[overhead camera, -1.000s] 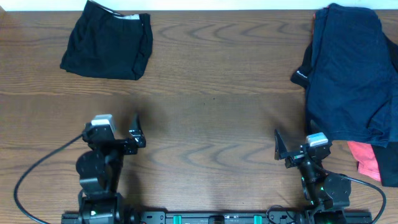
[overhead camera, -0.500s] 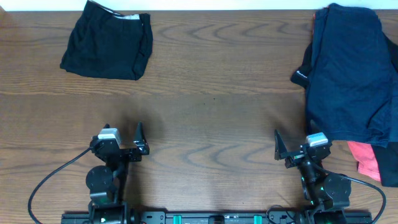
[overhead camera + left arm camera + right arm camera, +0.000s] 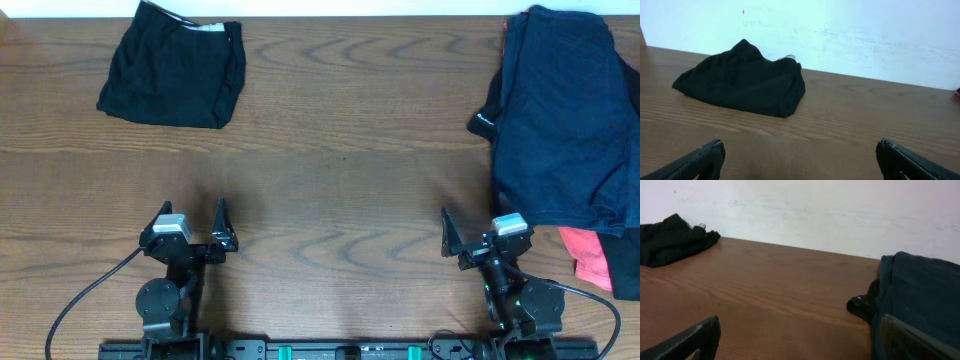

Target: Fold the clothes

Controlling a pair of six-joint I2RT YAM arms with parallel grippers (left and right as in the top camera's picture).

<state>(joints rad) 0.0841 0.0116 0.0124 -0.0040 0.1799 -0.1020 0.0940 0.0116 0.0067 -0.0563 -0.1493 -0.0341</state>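
The black shorts [image 3: 175, 65] lie folded in a compact pile at the far left of the wooden table, a white label showing at the waistband. They also show in the left wrist view [image 3: 742, 80] and small at the left of the right wrist view [image 3: 672, 242]. My left gripper [image 3: 192, 222] is open and empty near the front edge, well in front of the shorts; its fingers frame bare wood in the left wrist view [image 3: 800, 160]. My right gripper [image 3: 467, 228] is open and empty at the front right, as its own view [image 3: 805, 337] shows.
A heap of navy-blue garments [image 3: 565, 115] lies at the far right, also in the right wrist view [image 3: 920, 290], close to my right gripper. A coral-pink garment [image 3: 590, 255] peeks out under it at the right edge. A white wall [image 3: 840, 30] stands behind the table.
My left arm has drawn back toward the front edge and settled lower. The right arm and the clothes have not moved.
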